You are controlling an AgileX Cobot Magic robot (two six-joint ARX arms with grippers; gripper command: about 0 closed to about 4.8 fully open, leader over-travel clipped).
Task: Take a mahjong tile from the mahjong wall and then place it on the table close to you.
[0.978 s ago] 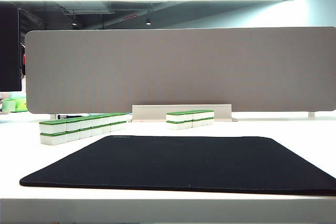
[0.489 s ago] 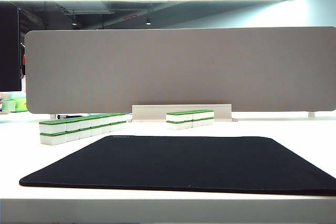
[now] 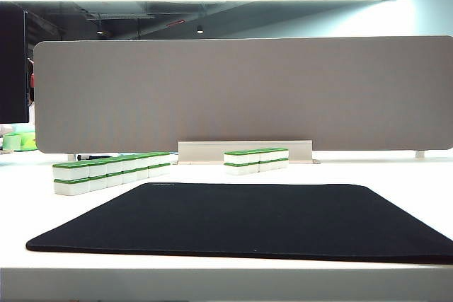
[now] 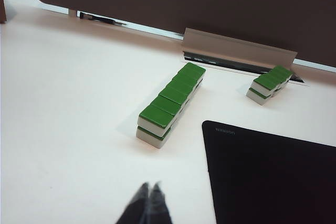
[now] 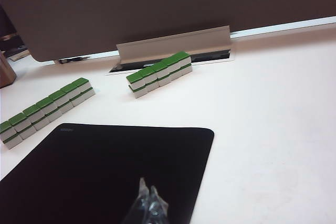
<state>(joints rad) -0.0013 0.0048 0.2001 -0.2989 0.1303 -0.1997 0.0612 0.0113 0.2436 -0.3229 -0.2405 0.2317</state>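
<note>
We see the mahjong wall (image 3: 113, 172), the longer two-high row of white tiles with green tops, sitting untouched on the wide white table (image 3: 396, 175), just off the far-left corner of the big black rectangular mat (image 3: 248, 221). Shorter row of like tiles (image 3: 257, 160) sits by the grey divider panel (image 3: 241, 93). Left gripper (image 4: 148, 191) clenched, empty, above bare table short of the wall. Right gripper (image 5: 148, 192) fingertips together, empty, over the mat.
</note>
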